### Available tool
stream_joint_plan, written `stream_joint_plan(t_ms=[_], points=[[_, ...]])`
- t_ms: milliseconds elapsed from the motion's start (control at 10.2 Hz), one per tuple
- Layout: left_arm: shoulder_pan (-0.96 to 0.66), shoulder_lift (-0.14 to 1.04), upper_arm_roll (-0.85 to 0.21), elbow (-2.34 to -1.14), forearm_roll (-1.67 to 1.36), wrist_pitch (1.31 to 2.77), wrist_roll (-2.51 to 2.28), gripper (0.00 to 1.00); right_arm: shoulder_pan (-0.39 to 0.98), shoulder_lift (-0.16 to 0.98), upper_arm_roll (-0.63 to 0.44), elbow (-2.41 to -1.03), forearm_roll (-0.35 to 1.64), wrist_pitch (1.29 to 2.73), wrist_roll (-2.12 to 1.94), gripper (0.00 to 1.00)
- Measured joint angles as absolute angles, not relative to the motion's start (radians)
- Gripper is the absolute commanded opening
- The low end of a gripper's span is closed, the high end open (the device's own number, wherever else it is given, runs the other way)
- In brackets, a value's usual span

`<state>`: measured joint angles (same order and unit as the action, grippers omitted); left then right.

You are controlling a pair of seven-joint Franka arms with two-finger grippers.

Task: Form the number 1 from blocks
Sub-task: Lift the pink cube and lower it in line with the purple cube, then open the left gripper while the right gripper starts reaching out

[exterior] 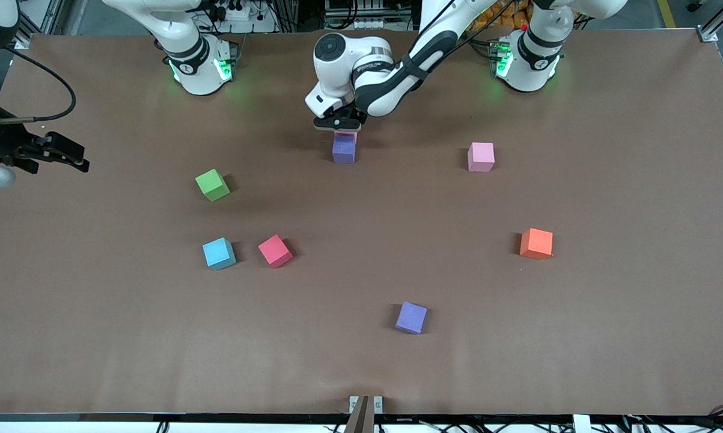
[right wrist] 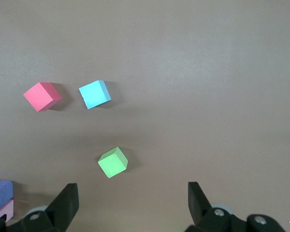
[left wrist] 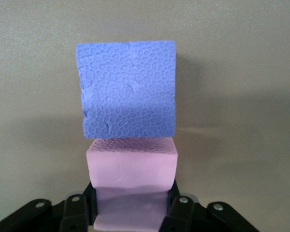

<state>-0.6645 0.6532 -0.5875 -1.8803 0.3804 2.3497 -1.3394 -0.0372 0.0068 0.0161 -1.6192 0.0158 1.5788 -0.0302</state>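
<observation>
A brown counter (exterior: pixel 637 337) held scattered foam cubes. Going left to right in the front view: the right end effector (right wrist: pixel 130 203) hung high over the right arm's end of the counter, waiting, its fingers wide apart and empty. Then came a green block (exterior: pixel 213 184), a light blue block (exterior: pixel 219 253) and a red block (exterior: pixel 275 251) just beside it. Near the middle, the left end effector (exterior: pixel 338 124) was clamped on a pink block (left wrist: pixel 131 166), setting it against a purple block (exterior: pixel 344 151), the two touching. A second purple block (exterior: pixel 411 317) lay nearest the camera, then another pink block (exterior: pixel 481 157) and an orange block (exterior: pixel 536 243).

The step in hand looked like placing the numeral's second cube. Next would likely be releasing, lifting straight up, then fetching another. All blocks sat well inside the counter edges, with wide bare room between most of them.
</observation>
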Motion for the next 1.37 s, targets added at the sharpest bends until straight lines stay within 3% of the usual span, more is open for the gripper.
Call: stream_joint_plan(t_ms=[785, 883, 981, 1374], points=[[-0.663, 0.654, -0.568, -1.871, 0.38, 2.35, -1.339, 0.0, -0.037, 0.007, 0.015, -1.619, 0.016, 1.579, -0.03, 1.0], [-0.663, 0.654, -0.567, -1.867, 0.38, 2.35, -1.339, 0.12, -0.037, 0.007, 0.015, -1.619, 0.016, 1.579, -0.03, 1.0], [-0.663, 0.654, -0.565, -1.863, 0.38, 2.35, -1.339, 0.99, -0.037, 0.007, 0.015, -1.619, 0.016, 1.578, -0.03, 1.0], [-0.663, 0.656, -0.561, -1.86, 0.38, 2.35, -1.336, 1.0, -0.037, 0.007, 0.015, -1.619, 0.016, 1.577, -0.03, 1.0]])
